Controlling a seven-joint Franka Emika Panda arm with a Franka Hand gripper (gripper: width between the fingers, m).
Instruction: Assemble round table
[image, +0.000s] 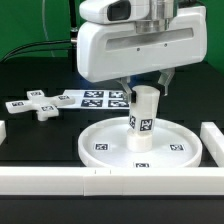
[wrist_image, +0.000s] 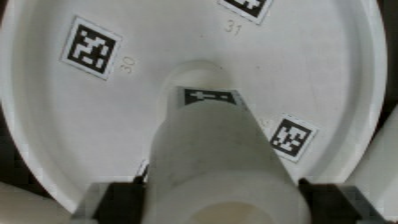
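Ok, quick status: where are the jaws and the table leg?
Jaws clamped on the leg. Leg upright at the middle of the disc. Cross piece lies apart, nothing blocking.

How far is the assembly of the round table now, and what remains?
Done: the large white rimmed plastic disc lies flat, rim up. In hand: the gripper is shut on the short white cylinder leg, upright at the disc's centre; whether it is seated I cannot tell. Left: the white cross-shaped four-arm piece lies loose at the exterior view's left, not yet attached.
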